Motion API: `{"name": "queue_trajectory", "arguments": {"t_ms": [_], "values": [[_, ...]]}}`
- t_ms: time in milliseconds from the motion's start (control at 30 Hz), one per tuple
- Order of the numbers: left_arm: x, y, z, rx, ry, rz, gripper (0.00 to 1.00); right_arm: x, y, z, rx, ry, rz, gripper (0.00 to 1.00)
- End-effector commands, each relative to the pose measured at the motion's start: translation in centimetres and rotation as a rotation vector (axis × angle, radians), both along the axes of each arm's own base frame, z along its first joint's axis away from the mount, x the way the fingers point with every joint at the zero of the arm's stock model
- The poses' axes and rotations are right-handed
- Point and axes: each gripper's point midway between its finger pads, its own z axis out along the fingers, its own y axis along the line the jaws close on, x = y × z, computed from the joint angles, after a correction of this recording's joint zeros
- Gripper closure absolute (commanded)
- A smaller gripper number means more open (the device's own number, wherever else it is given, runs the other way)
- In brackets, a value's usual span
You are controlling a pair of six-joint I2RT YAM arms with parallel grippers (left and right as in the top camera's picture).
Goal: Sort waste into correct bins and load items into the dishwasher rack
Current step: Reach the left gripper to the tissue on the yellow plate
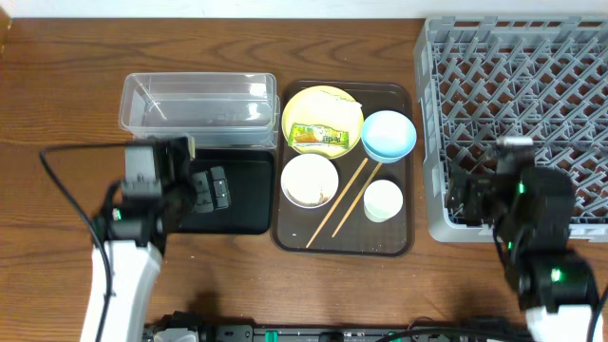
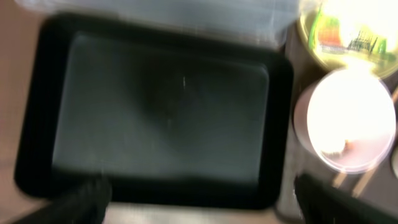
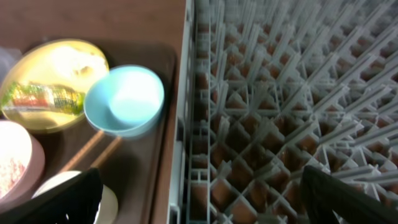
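Note:
On the brown serving tray sit a yellow plate carrying a green-and-yellow wrapper, a light blue bowl, a white bowl, a white cup and two chopsticks. The clear tub and black tray lie left of it, the grey rack to its right. My left gripper hovers open over the middle of the black tray, holding nothing. My right gripper is open and empty, above the rack just inside its left wall.
The wooden table shows bare at the left and along the front edge. The rack's left wall stands right against the serving tray. The blue bowl rests close to that wall.

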Motion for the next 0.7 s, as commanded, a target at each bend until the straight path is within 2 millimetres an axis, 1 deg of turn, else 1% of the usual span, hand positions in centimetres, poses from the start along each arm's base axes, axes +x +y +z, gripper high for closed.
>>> {"name": "queue_trajectory", "arguments": {"t_ms": [0,67,133,267,400,533,667], "values": [[0.6,-0.1,2.5,-0.018,0.056,0.005,0.04,1.4,0.1,1.3,-0.056,0.048,0.038,0.01],[0.7,-0.1,3.1,-0.018,0.077,0.006,0.04,1.8,0.4,1.6,-0.043,0.081,0.047,0.01],[1.2,-0.3,3.6,-0.027,0.056,0.002,0.04,2.1,0.5,1.9,-0.041,0.091,0.051,0.01],[3.5,-1.2,4.9,-0.072,-0.051,-0.026,0.04,2.4,0.5,2.3,-0.041,0.073,0.050,0.01],[5.7,-1.9,6.3,-0.059,-0.113,-0.052,0.04,2.4,0.5,2.3,-0.041,0.075,0.050,0.01],[9.0,-4.1,7.9,-0.045,-0.154,-0.109,0.04,2.4,0.5,2.3,-0.040,0.075,0.051,0.01],[12.8,-7.3,9.0,-0.054,-0.197,-0.181,0.05,2.4,0.5,2.3,-0.040,0.075,0.051,0.01]]}}
